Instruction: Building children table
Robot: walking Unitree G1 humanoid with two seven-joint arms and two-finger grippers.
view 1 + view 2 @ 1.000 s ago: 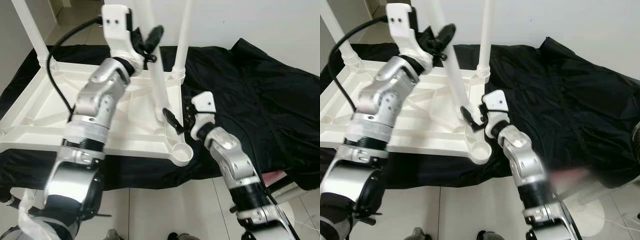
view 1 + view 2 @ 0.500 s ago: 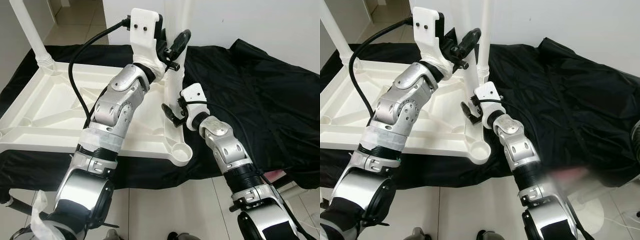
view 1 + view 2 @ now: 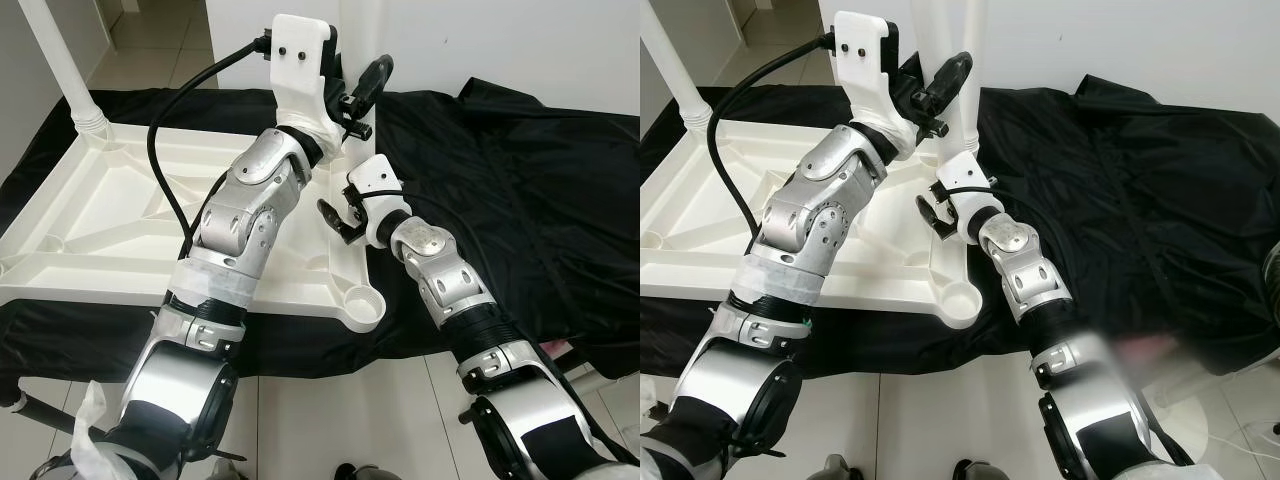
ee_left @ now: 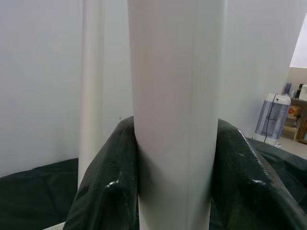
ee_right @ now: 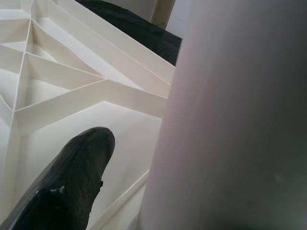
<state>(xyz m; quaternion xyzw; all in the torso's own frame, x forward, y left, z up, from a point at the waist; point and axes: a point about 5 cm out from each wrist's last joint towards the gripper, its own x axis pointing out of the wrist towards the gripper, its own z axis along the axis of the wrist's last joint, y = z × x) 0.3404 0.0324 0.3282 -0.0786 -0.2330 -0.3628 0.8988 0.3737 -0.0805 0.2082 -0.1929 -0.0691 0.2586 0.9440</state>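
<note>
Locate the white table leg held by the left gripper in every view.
Left eye view: table leg stands upright at upper centre, between the two arms.
Right eye view: just left of top centre, running down from the top edge.
Left wrist view: centre, clamped between the left gripper's black fingers.
Right wrist view: blurred, very close to the lens.
Shared landmark: the black cloth.

Two silver jointed arms end in white wrist blocks and black fingers (image 3: 368, 78); a black cable (image 3: 160, 170) loops off the left arm.
</note>
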